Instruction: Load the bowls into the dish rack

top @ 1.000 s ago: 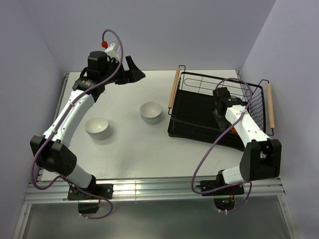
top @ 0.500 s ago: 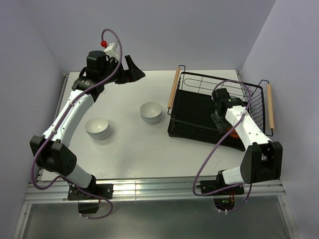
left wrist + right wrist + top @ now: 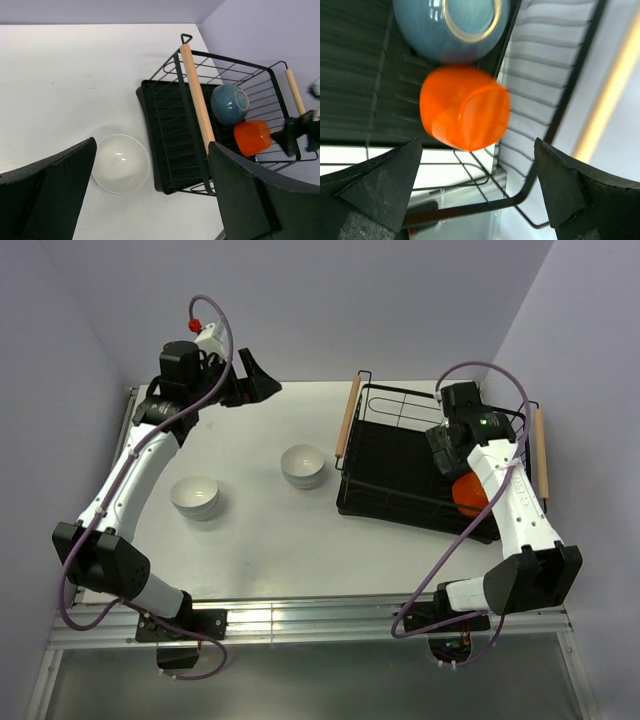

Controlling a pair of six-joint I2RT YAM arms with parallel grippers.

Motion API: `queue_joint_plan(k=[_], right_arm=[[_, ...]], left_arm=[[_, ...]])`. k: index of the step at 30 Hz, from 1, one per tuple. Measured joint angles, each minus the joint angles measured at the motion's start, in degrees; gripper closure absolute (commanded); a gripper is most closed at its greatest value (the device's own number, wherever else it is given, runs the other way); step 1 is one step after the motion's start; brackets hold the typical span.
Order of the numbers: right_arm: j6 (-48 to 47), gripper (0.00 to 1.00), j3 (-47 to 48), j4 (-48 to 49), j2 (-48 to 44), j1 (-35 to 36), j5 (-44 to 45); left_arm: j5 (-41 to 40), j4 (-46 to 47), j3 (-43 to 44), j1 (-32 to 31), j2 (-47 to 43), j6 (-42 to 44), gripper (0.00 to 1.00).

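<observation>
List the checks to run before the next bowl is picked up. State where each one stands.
1. Right gripper open and empty: ok; it hangs over the orange bowl without gripping it.
2. Orange bowl inside the dish rack, beside the blue bowl: ok.
3. Orange bowl at rest: cannot tell; it looks blurred in the right wrist view.
4. Left gripper open and empty: ok.
5. All bowls loaded: not ok; the left white bowl and the middle white bowl sit on the table.
6. Each white bowl single, not a stack: cannot tell.
</observation>
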Motion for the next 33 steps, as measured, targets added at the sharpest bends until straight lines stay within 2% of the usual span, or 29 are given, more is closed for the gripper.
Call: queue_joint_plan(k=[3, 9, 16, 20, 25, 28, 33], right_arm=[[-0.3, 0.0, 6.5, -0.3, 0.0, -0.1, -1.4], [-0.6, 0.0, 16.8, 0.4, 0.0, -0.2, -5.6], [1.9, 0.0, 22.7, 1.0, 0.0, -0.2, -14.8], [3.1, 0.0, 22.2, 1.0, 0.5, -0.2, -23.3], [4.2, 0.0, 22.1, 0.1, 2.8, -0.2, -34.6], [5.0, 0.0, 22.1, -0.8, 4.5, -0.2, -40.3], [6.1, 0.0, 22.1, -1.2, 6.1, -0.2, -46.1]], left_arm=[[0.2, -0.3, 0.0, 1.9, -0.3, 1.5, 0.01], [-0.2, -3.5, -1.5, 4.4, -0.8, 9.9, 0.01], [2.4, -13.8, -4.8, 11.3, -3.7, 22.1, 0.07], [5.9, -25.2, -5.1, 18.1, -5.1, 37.8, 0.09], [8.3, -43.2, -4.2, 26.0, -5.2, 64.5, 0.13], [8.1, -49.2, -5.5, 26.6, -6.2, 78.2, 0.15], [7.2, -54.0, -13.8, 26.2, -9.9, 95.1, 0.2]])
